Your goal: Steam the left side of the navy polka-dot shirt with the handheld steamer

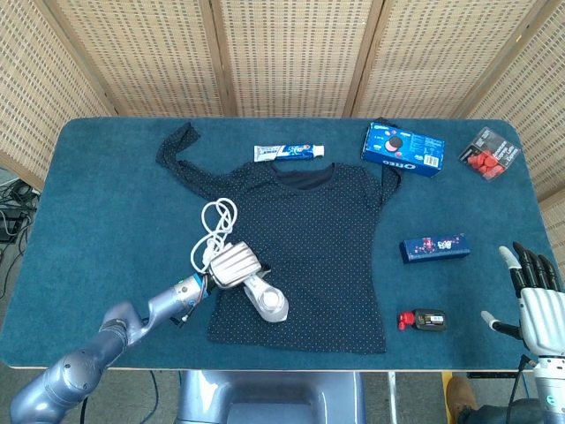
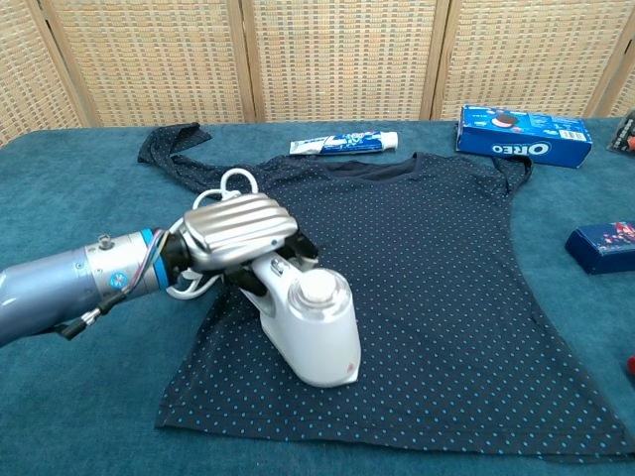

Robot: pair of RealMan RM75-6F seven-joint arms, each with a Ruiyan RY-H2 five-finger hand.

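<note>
Now the left hand (image 2: 236, 230) is gripping the steamer (image 2: 310, 323), its fingers wrapping over the handle while the white head is resting flat on the shirt (image 2: 427, 288); the shirt is lying spread on the bench (image 1: 106, 203), collar toward the far edge and hem toward the robot, so its long axis is running away from the robot; the steamer is sitting on the shirt's left portion, close to the left side seam and near the hem, with its body angled from the hand down and inward toward the hem; a white cord (image 1: 214, 231) is looping on the bench just beside the left seam, behind the hand; the unsteamed stretch of the left side appears to be lying down-bench from the steamer, toward the hem, so any further pass would likely be running along that seam toward the robot; the left hand is plainly the nearer one, being already on the cloth; the right hand (image 1: 534, 296) is hovering well apart at the bench's near right corner, holding nothing, fingers spread and pointing up; a toothpaste tube (image 1: 289, 152) is lying just beyond the collar, and a cookie box (image 1: 403, 149) is sitting by the right sleeve, both clear of the left seam.
</note>
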